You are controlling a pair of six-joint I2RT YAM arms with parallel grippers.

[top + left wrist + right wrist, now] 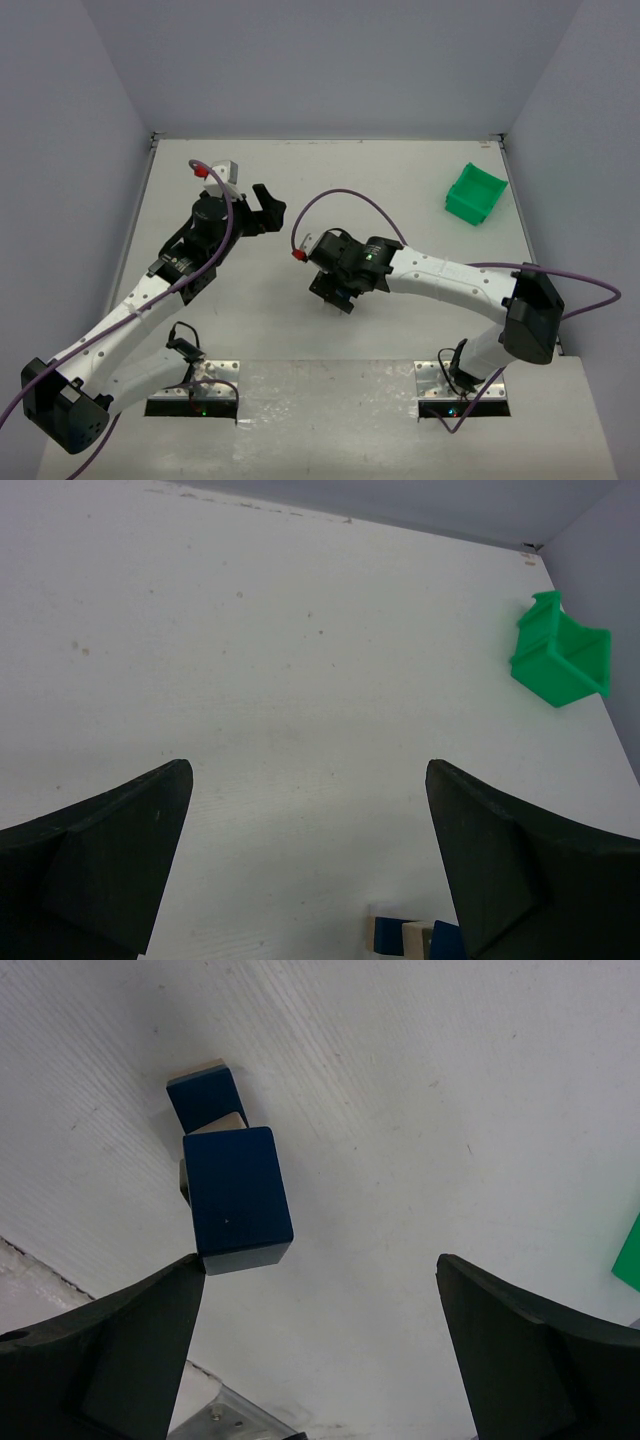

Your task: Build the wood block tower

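Wood block tower sits near the middle of the bench, directly under the right pincer. Both pincers are wide, holding nothing. The left pincer hangs off to the side, tower just at the bottom edge of its view. Risk: the top blue block has a corner right against one right finger, can't tell if touching. Sideways drift or a straight drop likely clips it and topples the stack. Blocks underneath look offset, so little margin. Green bin well apart, no issue.

On the table, the wood block tower stands left of centre in my right wrist view; the bin sits upper right in the top view.
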